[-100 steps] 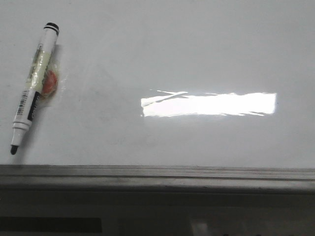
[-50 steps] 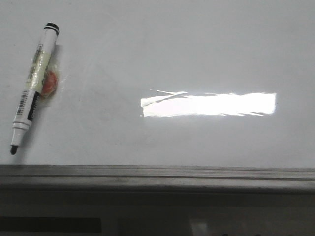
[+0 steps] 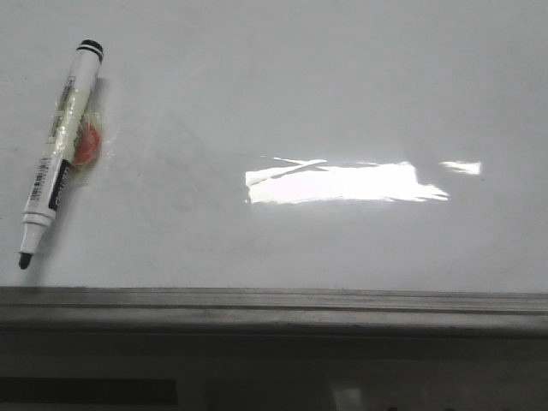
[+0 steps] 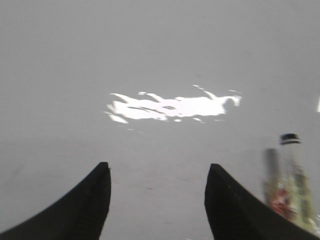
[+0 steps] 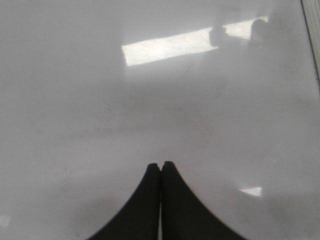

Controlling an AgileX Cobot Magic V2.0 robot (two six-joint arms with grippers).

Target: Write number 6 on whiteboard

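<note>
The whiteboard [image 3: 282,94] fills most of the front view, bare and glossy, with no number 6 on it. A black-tipped white marker [image 3: 58,154] with tape and a red patch on its barrel lies at the board's left, tip toward the rail. In the left wrist view my left gripper [image 4: 157,172] is open and empty above the board [image 4: 160,55], with the marker [image 4: 287,185] blurred just beside one finger. In the right wrist view my right gripper [image 5: 161,165] is shut and empty above the board [image 5: 100,115]. Neither gripper shows in the front view.
A grey metal rail [image 3: 274,301] runs along the board's near edge, with a dark strip [image 3: 86,391] past it. A bright rectangular glare [image 3: 342,182] sits mid-board. The rail also shows at the edge of the right wrist view [image 5: 311,35].
A shadow now cuts off part of the right end of the glare in the front view. The marker has not moved.
</note>
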